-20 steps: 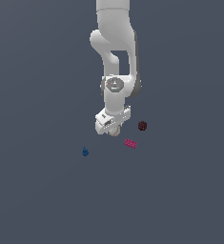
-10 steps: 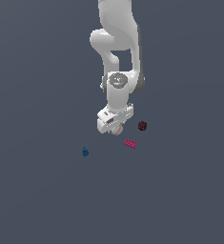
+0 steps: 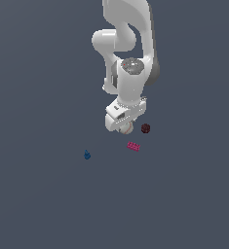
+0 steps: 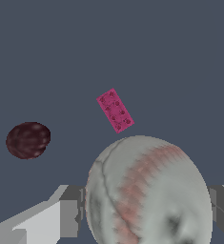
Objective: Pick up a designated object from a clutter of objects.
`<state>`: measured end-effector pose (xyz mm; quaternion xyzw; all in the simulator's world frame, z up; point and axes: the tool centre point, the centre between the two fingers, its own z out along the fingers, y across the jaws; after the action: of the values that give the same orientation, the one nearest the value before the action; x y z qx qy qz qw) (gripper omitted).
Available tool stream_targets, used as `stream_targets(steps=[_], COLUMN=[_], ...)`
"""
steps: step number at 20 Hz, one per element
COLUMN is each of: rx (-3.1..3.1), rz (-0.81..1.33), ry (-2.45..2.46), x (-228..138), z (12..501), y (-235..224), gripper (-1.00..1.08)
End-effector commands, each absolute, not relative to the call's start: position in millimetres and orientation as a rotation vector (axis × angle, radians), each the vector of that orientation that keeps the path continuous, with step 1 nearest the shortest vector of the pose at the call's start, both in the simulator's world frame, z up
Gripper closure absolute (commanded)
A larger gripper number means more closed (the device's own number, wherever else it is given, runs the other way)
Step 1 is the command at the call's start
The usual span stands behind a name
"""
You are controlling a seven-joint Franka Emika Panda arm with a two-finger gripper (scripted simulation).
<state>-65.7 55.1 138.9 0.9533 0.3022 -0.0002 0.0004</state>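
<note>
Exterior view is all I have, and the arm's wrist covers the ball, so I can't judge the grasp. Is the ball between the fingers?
Observer: Yes. In the wrist view the ball fills the gap of the gripper, with a finger at each side of it.
Operator: Are the pads touching it?
Observer: They sit right against its outline on both sides; I cannot confirm firm contact.
Operator: Anything crowding it?
Observer: No. The magenta brick and the dark maroon round object both lie apart from the ball, with bare floor between.
Operator: And the blue piece?
Observer: It is outside the wrist view; only your view shows it.
</note>
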Motion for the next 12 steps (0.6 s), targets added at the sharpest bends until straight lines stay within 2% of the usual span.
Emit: stream_targets(steps=[1,12], rx=[2.994,2.993], rz=[0.002,0.001], ry=[0.949,0.95], x=[-58.8,-27.0], z=[161.3,258.8], y=[65.2,111.1], gripper=[1.08,1.08])
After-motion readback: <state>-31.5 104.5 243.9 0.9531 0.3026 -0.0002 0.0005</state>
